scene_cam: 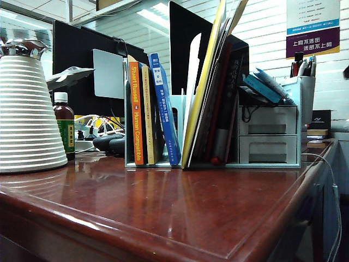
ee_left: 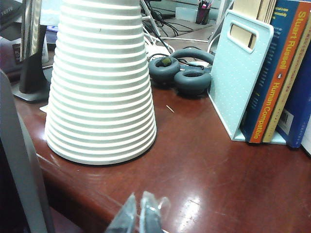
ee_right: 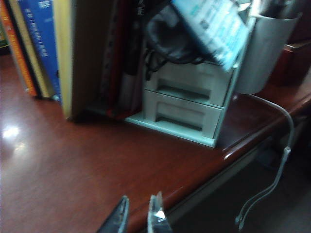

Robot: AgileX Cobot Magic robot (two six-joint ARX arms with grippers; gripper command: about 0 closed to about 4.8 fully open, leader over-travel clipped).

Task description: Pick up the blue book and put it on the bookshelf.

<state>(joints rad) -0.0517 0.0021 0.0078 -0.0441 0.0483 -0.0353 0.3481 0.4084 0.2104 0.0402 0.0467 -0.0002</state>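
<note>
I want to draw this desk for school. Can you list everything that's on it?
blue book: one, bright blue, standing in the bookshelf
bookshelf: one, mint green, back of the desk
orange-spined book: one, left end of the bookshelf
ribbed jug: one, white, far left
bottle: one, brown, beside the jug
headphones: one pair, dark grey, behind the jug
pen cup: one, pale, right end of the bookshelf
desk: one, red-brown
left tool: shut, empty, at the desk's front edge
right tool: slightly apart, empty, at the desk's front edge
</note>
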